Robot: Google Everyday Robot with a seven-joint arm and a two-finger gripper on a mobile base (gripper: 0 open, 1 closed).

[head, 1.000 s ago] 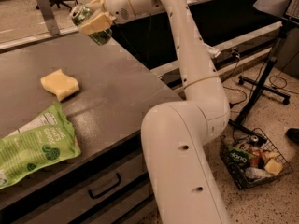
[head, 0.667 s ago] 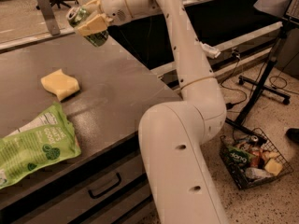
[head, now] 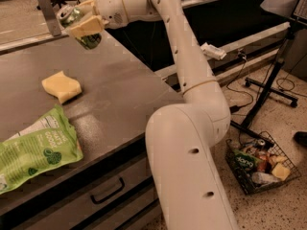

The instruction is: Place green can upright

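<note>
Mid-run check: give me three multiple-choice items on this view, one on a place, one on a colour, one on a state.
1. Where is the green can?
A. In the gripper, held in the air over the far part of the table
B. Lying on the table
C. On the floor

2. What colour is the sponge on the table?
A. Blue
B. Yellow
C. Red

3. How is the can oriented?
A. Upright
B. Tilted
C. Crushed flat

Answers:
1 A: the gripper is closed on it, clear of the tabletop.
2 B: it is pale yellow.
3 B: its silver top leans toward the left.
</note>
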